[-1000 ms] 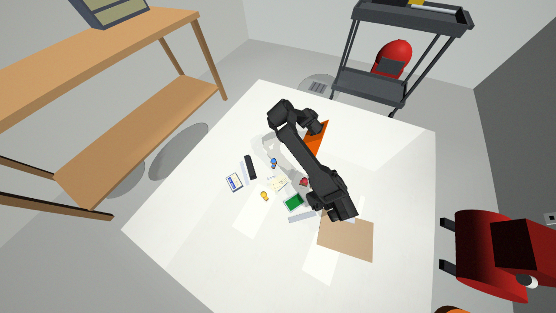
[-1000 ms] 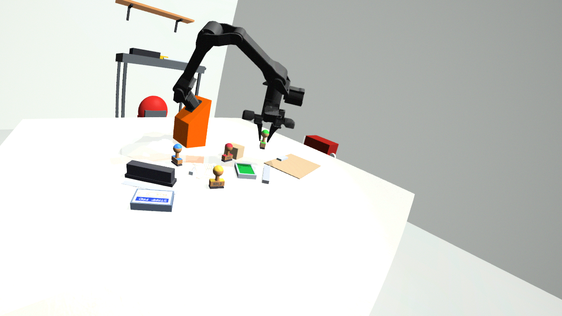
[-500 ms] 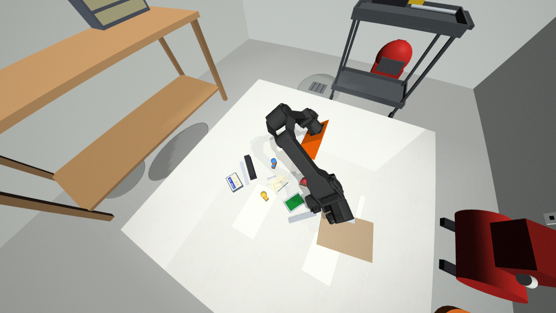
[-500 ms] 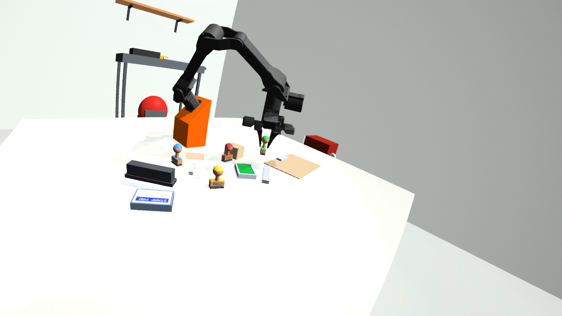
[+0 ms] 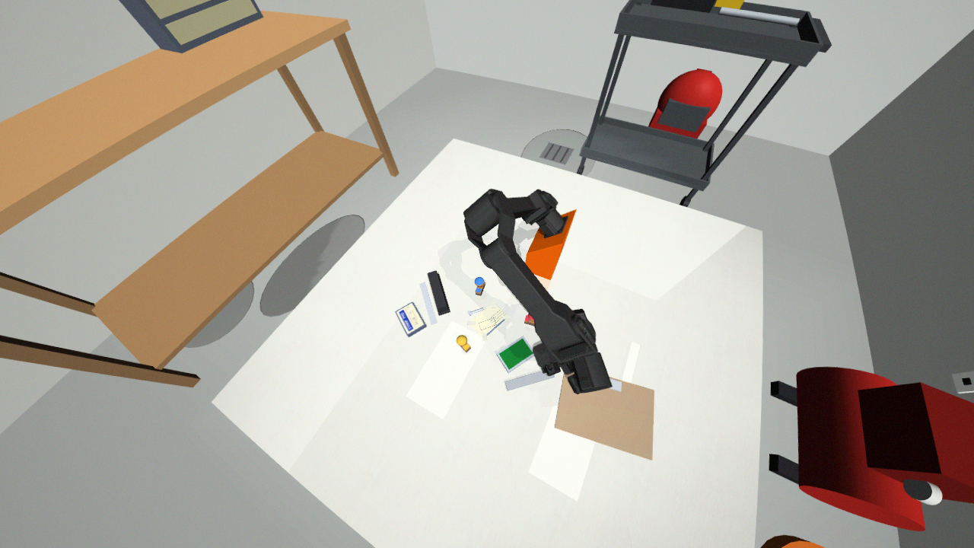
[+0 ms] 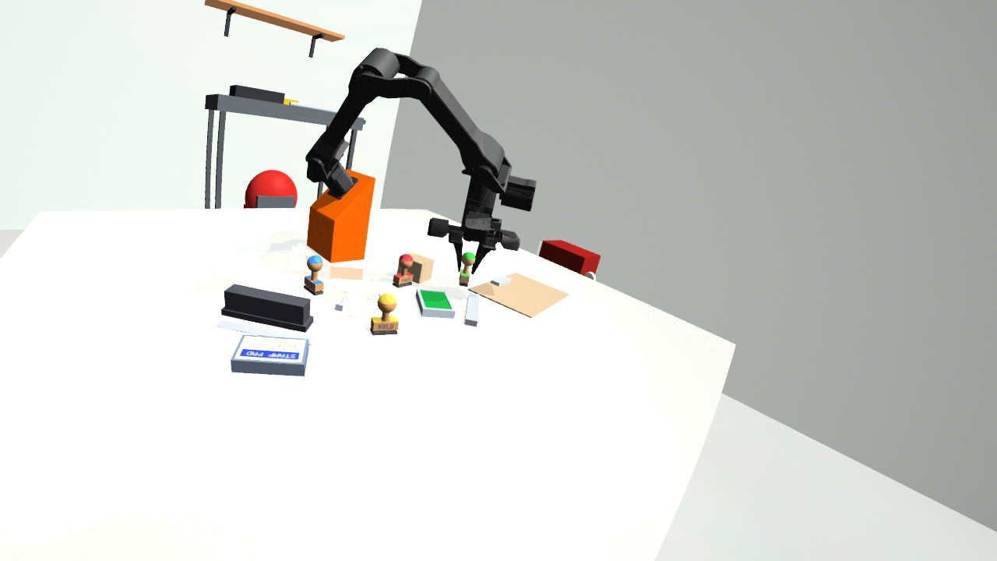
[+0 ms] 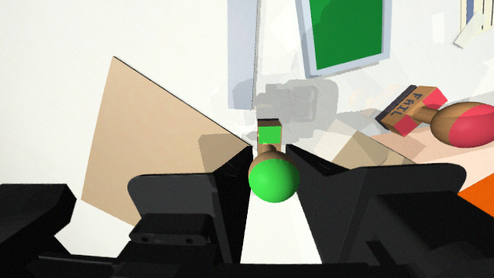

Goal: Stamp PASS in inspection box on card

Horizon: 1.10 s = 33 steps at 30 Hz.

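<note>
- Your black parallel-jaw gripper (image 6: 468, 269) (image 7: 268, 150) pinches the green-knobbed wooden stamp (image 6: 468, 259) (image 7: 274, 180), upright, near the tan board (image 5: 606, 418) (image 6: 523, 294) (image 7: 154, 127).
- Grey rectangular tray (image 5: 502, 361) (image 6: 435, 313) (image 7: 349, 66): flat green pad (image 5: 515, 353) (image 6: 435, 300) (image 7: 349, 31) inside.

Clock positions, exterior view, centred on the HOLD stamp (image 5: 462, 340) (image 6: 385, 322), yellow-knobbed, upright. 1 o'clock: FAIL stamp (image 5: 529, 319) (image 6: 403, 277) (image 7: 411, 110), red-knobbed, with a wooden block (image 6: 420, 268) (image 7: 359, 150) just beside. 10 o'clock: blue-knobbed stamp (image 5: 479, 281) (image 6: 314, 284). 9 o'clock: long black block (image 5: 438, 293) (image 6: 266, 307). 8 o'clock: shallow case (image 5: 410, 320) (image 6: 269, 365) (lettered "STAMP PAD"). 3 o'clock: thin tan board (image 5: 606, 418) (image 6: 519, 296) (image 7: 143, 131), flat.
</note>
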{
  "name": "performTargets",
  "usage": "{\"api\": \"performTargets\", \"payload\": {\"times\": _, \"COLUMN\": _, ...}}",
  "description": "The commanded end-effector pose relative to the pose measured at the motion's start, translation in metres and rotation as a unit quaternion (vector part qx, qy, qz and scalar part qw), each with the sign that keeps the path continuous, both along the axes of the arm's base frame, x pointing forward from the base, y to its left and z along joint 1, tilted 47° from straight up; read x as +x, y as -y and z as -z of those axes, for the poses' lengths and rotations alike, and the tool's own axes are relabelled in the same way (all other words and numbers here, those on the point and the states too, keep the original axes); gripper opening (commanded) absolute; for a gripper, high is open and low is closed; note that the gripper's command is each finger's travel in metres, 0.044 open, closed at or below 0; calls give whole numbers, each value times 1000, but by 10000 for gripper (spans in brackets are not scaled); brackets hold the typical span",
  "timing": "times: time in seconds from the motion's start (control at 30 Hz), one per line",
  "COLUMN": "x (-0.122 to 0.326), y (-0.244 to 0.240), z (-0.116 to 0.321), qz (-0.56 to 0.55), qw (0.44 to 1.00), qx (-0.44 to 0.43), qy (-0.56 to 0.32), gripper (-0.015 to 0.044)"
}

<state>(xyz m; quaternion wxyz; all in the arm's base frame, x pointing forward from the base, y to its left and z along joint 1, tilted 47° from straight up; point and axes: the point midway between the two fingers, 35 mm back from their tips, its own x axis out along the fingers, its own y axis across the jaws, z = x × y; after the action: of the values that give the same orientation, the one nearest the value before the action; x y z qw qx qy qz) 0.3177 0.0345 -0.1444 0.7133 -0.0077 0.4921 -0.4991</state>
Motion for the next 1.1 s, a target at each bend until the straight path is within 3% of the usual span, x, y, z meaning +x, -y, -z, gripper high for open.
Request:
{"api": "performTargets", "payload": {"times": 0.0, "x": -1, "y": 4, "z": 4, "qz": -4, "qw": 1000, "qx": -3, "qy": -3, "gripper": 0}}
{"api": "performTargets", "payload": {"times": 0.3, "x": -2, "y": 14, "z": 12, "qz": -4, "qw": 1000, "qx": -4, "qy": -3, "gripper": 0}}
{"api": "performTargets", "payload": {"times": 0.63, "x": -1, "y": 12, "z": 10, "qz": 0, "qw": 1000, "qx": -1, "qy": 0, "gripper": 262}}
{"api": "performTargets", "payload": {"times": 0.77, "x": 0, "y": 4, "z": 4, "qz": 0, "qw": 1000, "qx": 0, "qy": 0, "gripper": 267}}
{"api": "performTargets", "payload": {"times": 0.97, "x": -1, "y": -66, "z": -62, "qz": -4, "qw": 1000, "qx": 0, "qy": -3, "gripper": 267}}
{"api": "performTargets", "payload": {"times": 1.07, "x": -3, "y": -74, "z": -70, "qz": -4, "qw": 1000, "qx": -1, "qy": -3, "gripper": 267}}
